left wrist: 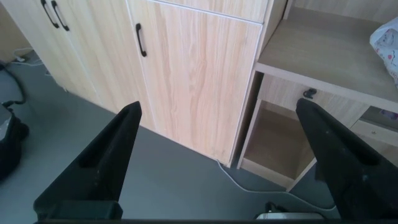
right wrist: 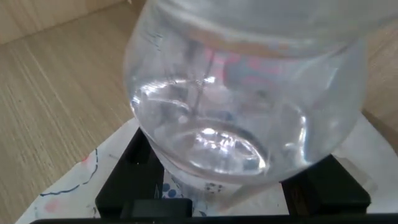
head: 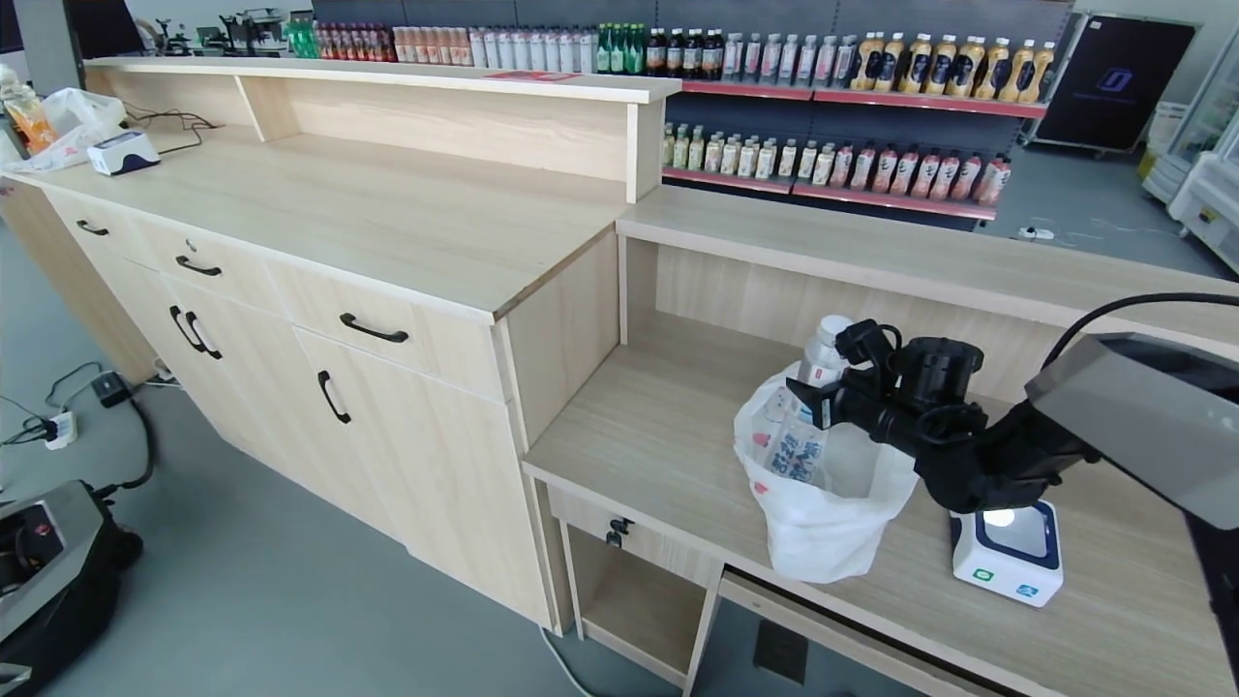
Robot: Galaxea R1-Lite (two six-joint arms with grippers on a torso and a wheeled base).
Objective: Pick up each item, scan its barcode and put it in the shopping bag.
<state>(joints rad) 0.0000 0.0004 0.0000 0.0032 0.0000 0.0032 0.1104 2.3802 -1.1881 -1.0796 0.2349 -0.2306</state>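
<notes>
In the head view my right gripper [head: 825, 389] is shut on a clear plastic bottle [head: 821, 360] with a white cap, held at its upper part. The bottle leans with its lower end down in the mouth of the white shopping bag [head: 823, 523] on the low desk. The right wrist view shows the bottle's clear plastic [right wrist: 230, 118] up close between my right gripper's [right wrist: 230, 190] dark fingers [right wrist: 134, 180], with the bag's white plastic [right wrist: 68, 196] below. My left gripper [left wrist: 217, 109] is open and empty, high over the grey floor in front of the cabinet doors.
A white barcode scanner [head: 1007, 554] stands on the low desk [head: 658, 426] just right of the bag. The tall counter [head: 368, 213] to the left carries a second scanner [head: 123, 152] and a plastic bag [head: 68, 121]. Drink shelves [head: 832, 97] line the back. Cables [head: 58, 416] lie on the floor.
</notes>
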